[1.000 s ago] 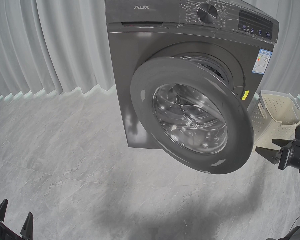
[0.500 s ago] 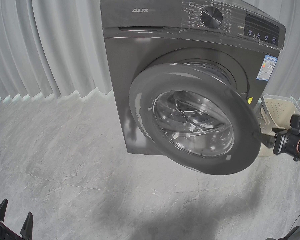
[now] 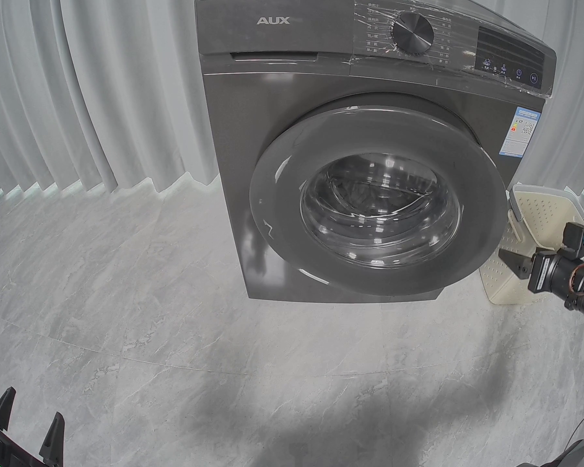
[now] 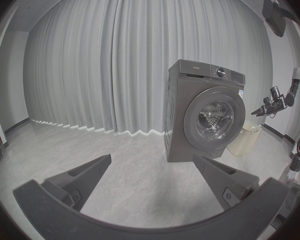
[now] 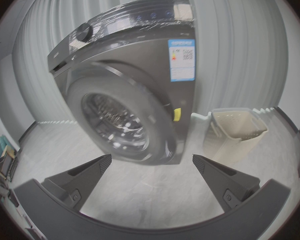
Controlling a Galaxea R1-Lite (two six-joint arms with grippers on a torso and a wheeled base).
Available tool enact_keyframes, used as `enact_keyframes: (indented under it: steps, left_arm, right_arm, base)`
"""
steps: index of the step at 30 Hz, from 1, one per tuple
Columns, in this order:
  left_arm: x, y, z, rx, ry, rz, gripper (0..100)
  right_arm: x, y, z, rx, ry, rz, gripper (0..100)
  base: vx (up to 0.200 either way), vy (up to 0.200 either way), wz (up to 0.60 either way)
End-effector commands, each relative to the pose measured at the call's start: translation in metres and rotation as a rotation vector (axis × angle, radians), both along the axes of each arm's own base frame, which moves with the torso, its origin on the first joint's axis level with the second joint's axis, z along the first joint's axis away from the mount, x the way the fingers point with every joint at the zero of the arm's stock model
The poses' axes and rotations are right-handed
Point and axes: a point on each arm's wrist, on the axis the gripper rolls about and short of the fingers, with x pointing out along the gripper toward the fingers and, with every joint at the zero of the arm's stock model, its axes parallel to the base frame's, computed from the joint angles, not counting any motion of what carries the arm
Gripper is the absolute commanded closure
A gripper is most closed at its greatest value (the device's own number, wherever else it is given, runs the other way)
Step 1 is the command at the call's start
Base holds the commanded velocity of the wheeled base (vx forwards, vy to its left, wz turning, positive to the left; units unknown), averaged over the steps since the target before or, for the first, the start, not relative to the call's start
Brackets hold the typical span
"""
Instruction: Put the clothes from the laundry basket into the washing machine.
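One laundry basket (image 3: 503, 280) just beside washing machine (image 3: 253, 131), right claw (image 5: 150, 158) agape

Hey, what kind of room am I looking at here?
Probably a staged laundry corner or test room: a front-loading washing machine stands on a grey tiled floor, a cream laundry basket beside it, floor-length curtains behind.

Soft, even light; glints on door glass (image 3: 379, 210); wrist-view edges bend.
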Motion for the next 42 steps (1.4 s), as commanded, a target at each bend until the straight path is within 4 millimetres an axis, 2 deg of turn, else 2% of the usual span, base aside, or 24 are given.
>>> enact_keyframes:
  steps: [1,5,10,11,20,32,35,42]
  left_arm:
    - [0.0,0.0,-0.005,0.0,0.001,0.0,0]
    - [0.0,0.0,-0.005,0.0,0.0,0.0,0]
    - [0.0,0.0,-0.005,0.0,0.0,-0.001,0]
    - [0.0,0.0,-0.005,0.0,0.0,-0.001,0]
    - [0.0,0.0,-0.005,0.0,0.001,-0.003,0]
    - [0.0,0.0,-0.005,0.0,0.0,-0.003,0]
    - [0.0,0.0,-0.005,-0.002,0.0,-0.001,0]
    - [0.0,0.0,-0.005,-0.002,0.0,-0.001,0]
  right_arm:
    - [-0.019,0.016,-0.011,0.006,0.032,0.129,0]
    - [-0.031,0.031,-0.012,0.018,0.025,0.24,0]
    - [-0.031,0.037,-0.007,0.026,0.004,0.276,0]
    - [-0.03,0.037,-0.007,0.027,0.002,0.279,100]
    - [-0.029,0.047,0.005,0.068,-0.082,0.323,100]
    - [-0.027,0.051,0.008,0.165,-0.06,0.326,100]
    - [-0.027,0.051,0.003,0.168,-0.039,0.322,100]
    - [-0.024,0.052,0.003,0.167,-0.037,0.319,100]
  base:
    - [0.0,-0.2,0.0]
    - [0.0,-0.2,0.0]
    - [0.0,-0.12,0.0]
    - [0.0,0.0,0.0]
    - [0.0,0.0,0.0]
    - [0.2,0.0,0.0]
    - [0.0,0.0,0.0]
    - [0.0,-0.2,0.0]
